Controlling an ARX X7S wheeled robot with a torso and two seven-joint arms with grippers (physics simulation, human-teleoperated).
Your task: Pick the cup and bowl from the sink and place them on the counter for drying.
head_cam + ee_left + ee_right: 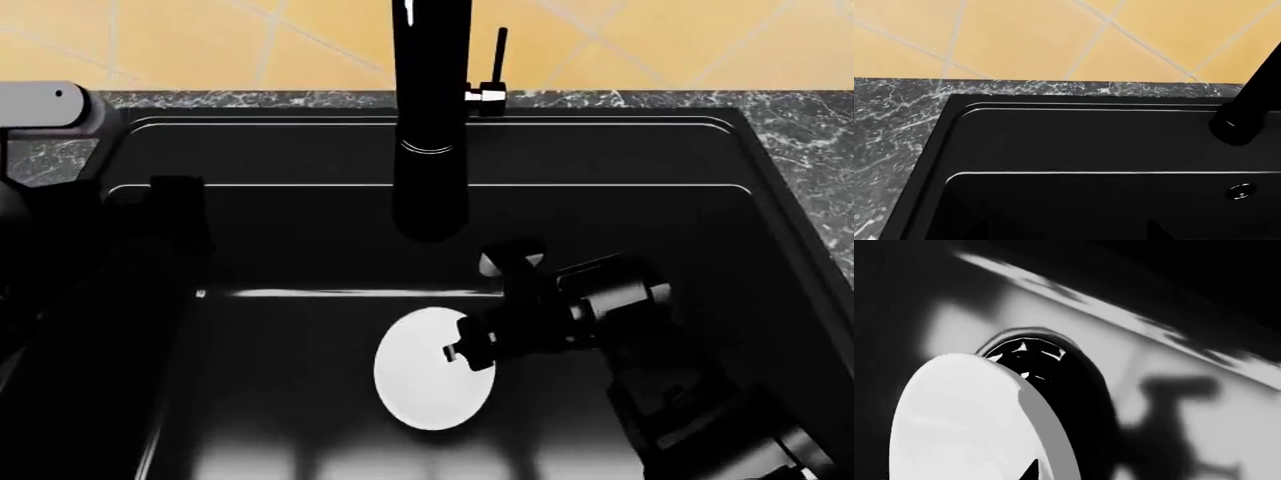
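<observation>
The white bowl (420, 375) lies in the black sink (267, 160), just in front of the faucet. My right gripper (465, 352) sits at the bowl's right rim. In the right wrist view the bowl (961, 425) fills the near side. One dark fingertip (1031, 471) shows inside the rim, and the other is lost against the black outside it. The jaws stand narrow, astride the rim. My left gripper (1064, 236) hangs open over the sink's left part with nothing between its fingers. No cup shows in any view. The veined counter (894, 130) frames the basin.
A tall black faucet (430, 120) rises at the sink's back middle and also shows in the left wrist view (1247, 110). The round drain (1029, 357) lies just beyond the bowl. A yellow tiled wall (320, 40) backs the counter (801, 130).
</observation>
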